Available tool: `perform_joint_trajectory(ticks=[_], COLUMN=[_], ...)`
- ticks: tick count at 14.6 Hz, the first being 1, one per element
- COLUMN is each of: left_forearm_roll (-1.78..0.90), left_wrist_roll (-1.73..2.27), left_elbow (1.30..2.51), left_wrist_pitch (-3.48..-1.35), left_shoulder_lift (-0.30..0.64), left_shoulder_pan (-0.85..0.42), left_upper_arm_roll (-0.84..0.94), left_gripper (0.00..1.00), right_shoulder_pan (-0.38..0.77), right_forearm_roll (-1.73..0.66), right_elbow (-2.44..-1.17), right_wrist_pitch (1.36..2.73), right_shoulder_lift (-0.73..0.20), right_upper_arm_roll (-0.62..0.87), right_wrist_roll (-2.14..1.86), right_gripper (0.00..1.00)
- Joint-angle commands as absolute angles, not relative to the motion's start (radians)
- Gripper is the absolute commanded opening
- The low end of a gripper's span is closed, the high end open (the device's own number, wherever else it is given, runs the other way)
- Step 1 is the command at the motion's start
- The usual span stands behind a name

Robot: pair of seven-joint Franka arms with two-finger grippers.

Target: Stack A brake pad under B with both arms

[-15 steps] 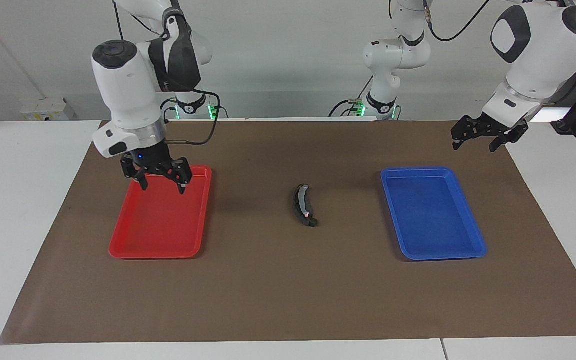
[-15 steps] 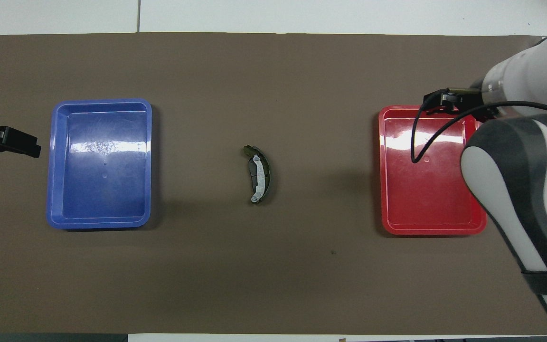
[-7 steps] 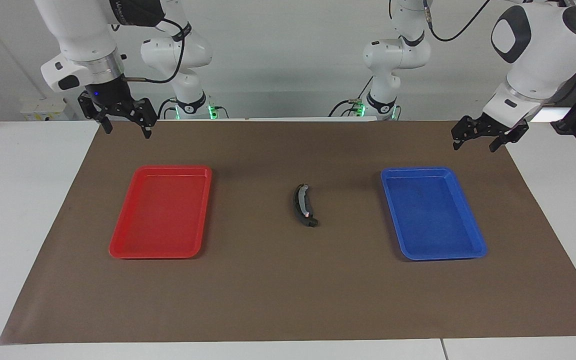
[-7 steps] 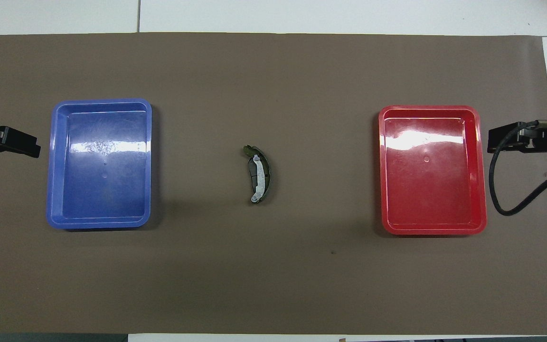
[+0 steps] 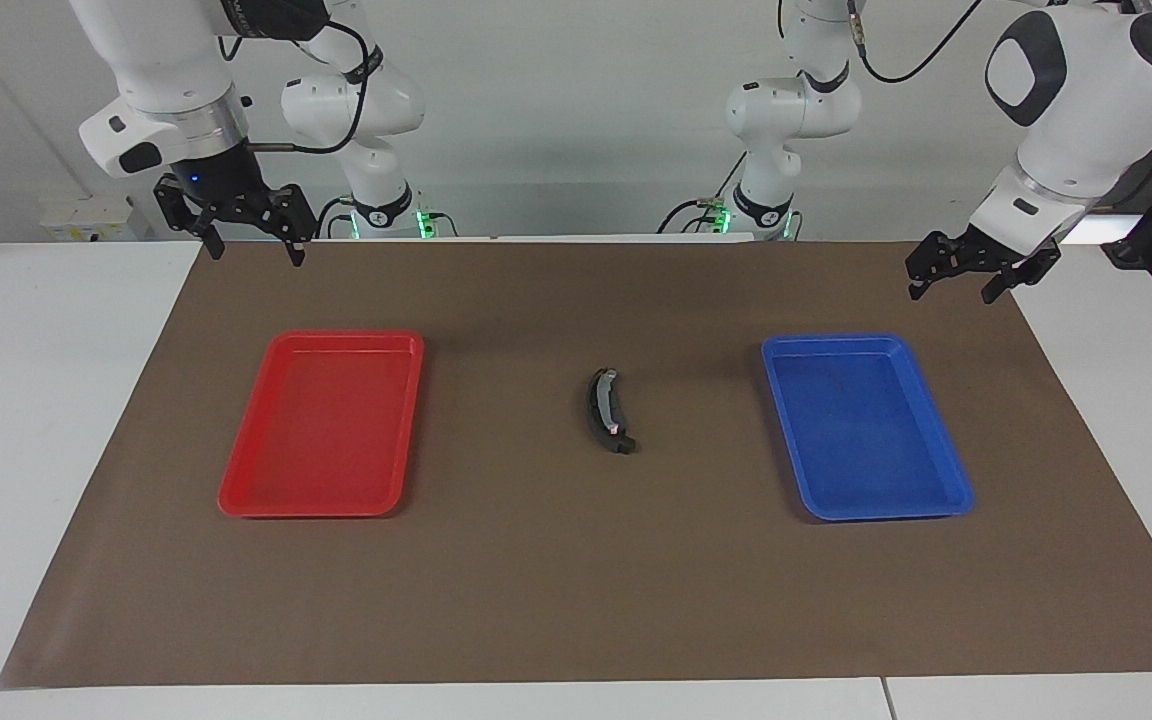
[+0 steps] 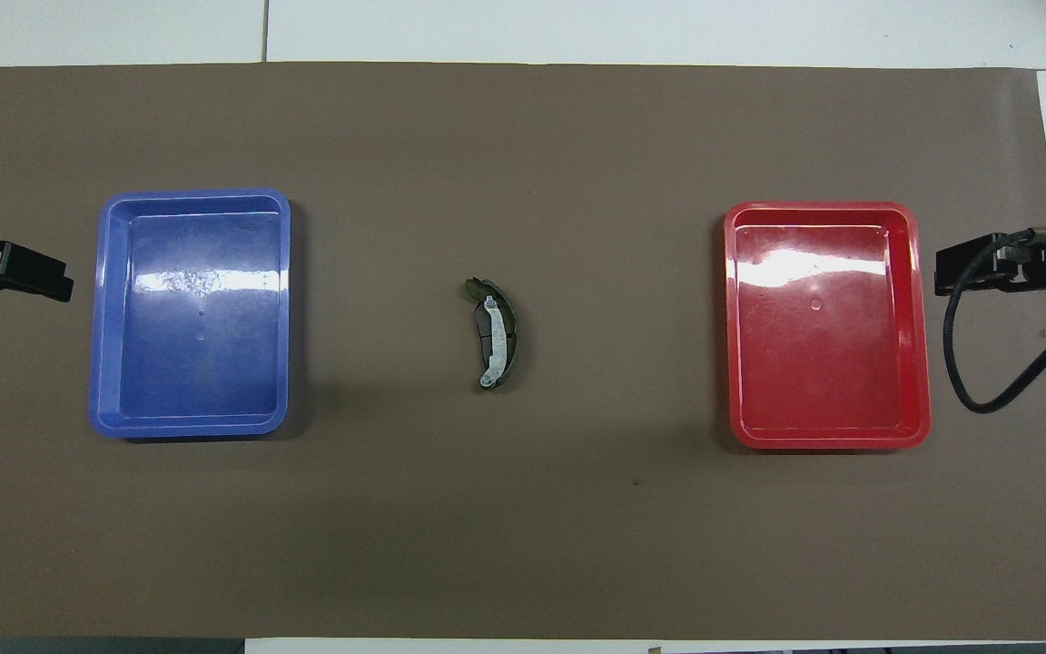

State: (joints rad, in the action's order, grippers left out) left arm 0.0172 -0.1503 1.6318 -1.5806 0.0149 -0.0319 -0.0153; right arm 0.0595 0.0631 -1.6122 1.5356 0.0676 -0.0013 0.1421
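Note:
The long crescent brake pad B [image 5: 608, 411] lies on the brown mat between the two trays, black with a grey inner face and a silvery end; it also shows in the overhead view [image 6: 493, 333]. The short flat pad A does not show on its own; it is hidden. My right gripper [image 5: 256, 257] hangs open and empty over the mat's side edge, by the red tray; it also shows in the overhead view [image 6: 950, 271]. My left gripper [image 5: 949, 296] hangs open and empty over the mat's side edge by the blue tray, also in the overhead view [image 6: 42, 280].
A red tray [image 5: 236, 490] lies toward the right arm's end and a blue tray [image 5: 946, 485] toward the left arm's end; nothing shows in either. A black cable [image 6: 986, 363] hangs from the right gripper beside the red tray [image 6: 827, 440].
My right gripper has risen from over the red tray and drawn back toward its base, then nearly stopped. The left arm and the pad have not moved.

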Motion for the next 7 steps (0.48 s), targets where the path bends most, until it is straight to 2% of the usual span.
perform_joint_trajectory(ticks=[1,7], left_forearm_roll=[0.012,0.012], left_wrist_roll=[-0.155,-0.155], left_elbow=[1.658,1.658], left_wrist_pitch=[-1.597,-1.597], left_shoulder_lift=[-0.009,-0.009], left_shoulder_pan=[-0.029,-0.029], left_upper_arm_roll=[-0.018,-0.018], left_gripper=[1.0,1.0], right_shoulder_pan=[0.052,0.058], right_forearm_roll=[0.051,0.049], right_elbow=[-1.589,-1.589], right_wrist_pitch=[1.522,1.522], right_shoulder_lift=[0.055,0.054], right_upper_arm_roll=[0.002,0.003], right_wrist_roll=[0.12,0.123], right_gripper=[1.0,1.0])
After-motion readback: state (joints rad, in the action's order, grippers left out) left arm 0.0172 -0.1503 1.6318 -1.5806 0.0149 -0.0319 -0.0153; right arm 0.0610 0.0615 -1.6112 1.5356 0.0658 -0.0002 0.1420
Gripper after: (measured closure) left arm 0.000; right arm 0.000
